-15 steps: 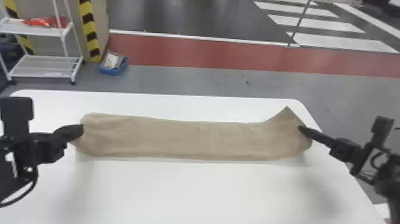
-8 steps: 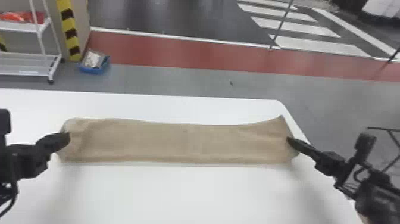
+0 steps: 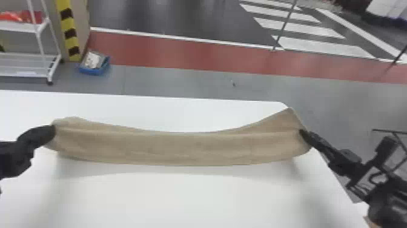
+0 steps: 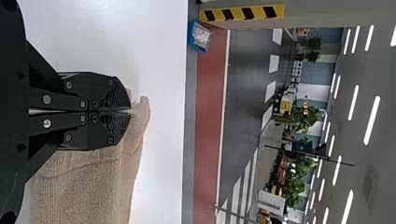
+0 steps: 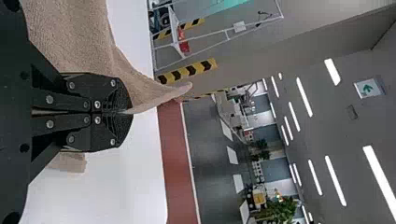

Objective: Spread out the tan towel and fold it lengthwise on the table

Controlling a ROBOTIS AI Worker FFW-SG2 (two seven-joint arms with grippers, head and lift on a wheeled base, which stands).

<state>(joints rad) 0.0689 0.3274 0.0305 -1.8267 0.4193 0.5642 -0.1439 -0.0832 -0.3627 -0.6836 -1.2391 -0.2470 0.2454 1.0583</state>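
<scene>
Over the counter (image 3: 187,200), the tan towel (image 3: 181,148) sags between the left gripper (image 3: 54,132) and right gripper (image 3: 301,132), each pinching an end. Best ease them apart evenly until it hangs straight, then lower both ends together.

1 white rack (image 3: 24,28) stands near 1 blue bin (image 3: 90,71) on grey floor (image 3: 181,82).

The table (image 3: 181,200) is viewed from the head, forward and down, from farther back. From each wrist, the towel (image 3: 181,148) is seen sideways and close up, ceiling lights (image 4: 372,120) beyond. The red floor strip (image 3: 181,54) is shared by all three.
</scene>
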